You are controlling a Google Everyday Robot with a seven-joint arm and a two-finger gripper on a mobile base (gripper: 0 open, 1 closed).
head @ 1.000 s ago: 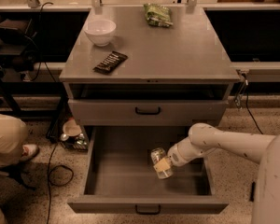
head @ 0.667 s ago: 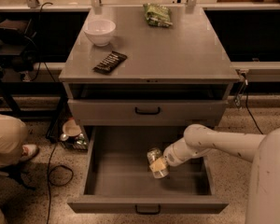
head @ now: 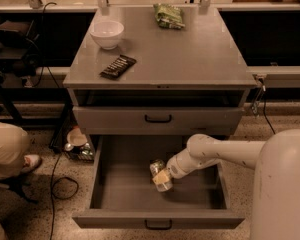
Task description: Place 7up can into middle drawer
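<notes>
Down in the middle drawer (head: pixel 121 188), the gripper (head: pixel 165 178), reaching from three o'clock, clamps the presumably light, dentable 7up can (head: pixel 157 167) mid-body.

I see my white arm (head: pixel 230 151) ending in a cream-tipped gripper (head: pixel 163 177) inside the plain grey drawer (head: pixel 157 219), clasping the silvery can (head: pixel 157 166). The cabinet top (head: pixel 190 59) is the same grey and carries a white bowl (head: pixel 107 33), a green bag (head: pixel 168 15) and a black, pale-striped packet (head: pixel 118 67).
</notes>
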